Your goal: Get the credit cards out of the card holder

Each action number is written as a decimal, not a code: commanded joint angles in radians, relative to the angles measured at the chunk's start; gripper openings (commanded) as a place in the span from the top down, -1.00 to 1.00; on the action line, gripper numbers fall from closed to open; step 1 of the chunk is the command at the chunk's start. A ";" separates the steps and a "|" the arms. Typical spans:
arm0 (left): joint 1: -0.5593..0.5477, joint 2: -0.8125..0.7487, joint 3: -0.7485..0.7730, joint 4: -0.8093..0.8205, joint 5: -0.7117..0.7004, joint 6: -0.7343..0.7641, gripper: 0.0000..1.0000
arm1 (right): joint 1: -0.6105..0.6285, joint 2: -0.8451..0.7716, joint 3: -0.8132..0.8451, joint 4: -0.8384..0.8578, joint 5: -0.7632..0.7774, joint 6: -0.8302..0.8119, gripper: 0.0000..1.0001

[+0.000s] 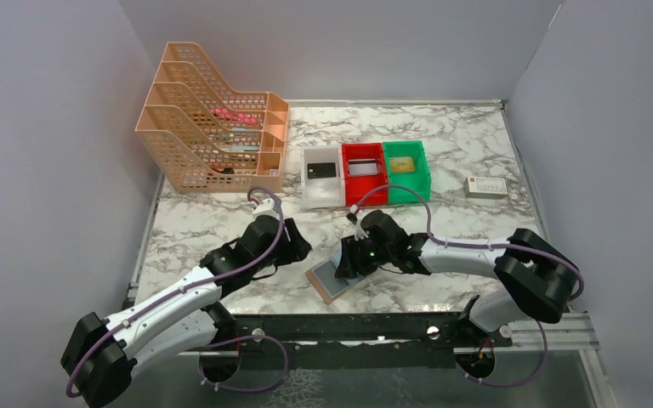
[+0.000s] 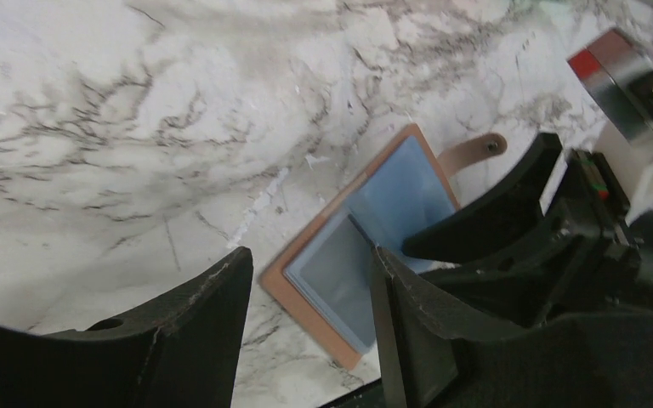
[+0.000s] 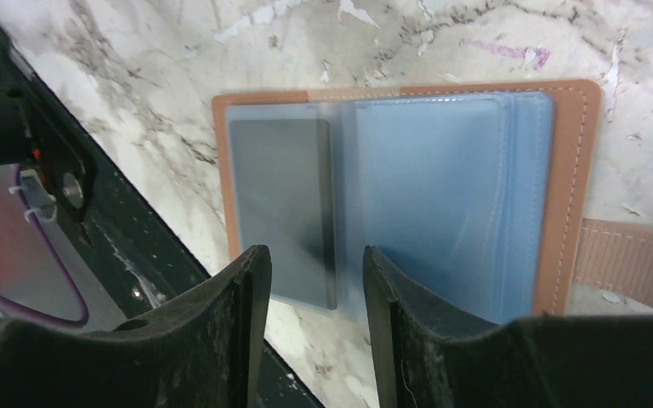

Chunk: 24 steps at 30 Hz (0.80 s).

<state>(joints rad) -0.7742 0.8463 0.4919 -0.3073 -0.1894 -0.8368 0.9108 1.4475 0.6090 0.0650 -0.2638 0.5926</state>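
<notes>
Card holder (image 1: 326, 280) lies spread open, inner side up, near the front edge of the counter (image 1: 221, 225), between the two arms. Its long axis runs slantwise, from near-left to far-right in the top view. One dark card (image 3: 279, 204) sits in the clear blue sleeve of one half. The other half shows only stacked blue sleeves, and I cannot tell whether any of them hold more. The snap tab (image 3: 633, 263) sticks out flat from the edge farthest from the dark card.

The right claw (image 3: 313, 268) is directly over the holder, half spread and empty. In its own view the dark card's long axis points straight ahead, and the fingers straddle the card's inner long edge by the fold, at its near end. Whether the tips touch the sleeve is not clear. The left claw (image 2: 313, 255) is half spread and empty, just beside the holder's end that carries the dark card, with one finger overlapping that end in its own view.

The right arm looks the better placed to work the card out. The sleeve's mouth seems to be at the fold side, so the card would likely slide along the holder's long axis while the left claw pins the leather.

Farther back stand a white bin (image 1: 323, 197) with a black card (image 1: 320, 170) in it, a red bin (image 1: 366, 191) and a green bin (image 1: 408, 194). A small white box (image 1: 485, 187) lies to their right, and a peach rack (image 1: 212, 140) stands in the far left corner.
</notes>
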 commanded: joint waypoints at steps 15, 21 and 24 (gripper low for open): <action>0.000 0.401 -0.066 0.394 0.469 -0.025 -0.07 | 0.003 0.094 -0.104 0.234 -0.137 0.234 0.13; 0.000 0.475 -0.011 0.403 0.402 0.022 -0.06 | 0.003 0.044 -0.198 0.388 -0.126 0.368 0.18; 0.000 0.515 0.029 0.388 0.384 0.051 -0.05 | 0.003 0.004 -0.216 0.377 -0.079 0.394 0.18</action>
<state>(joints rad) -0.7681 1.3094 0.4721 0.0875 0.2409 -0.8425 0.9089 1.4952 0.4255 0.3977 -0.3965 0.9119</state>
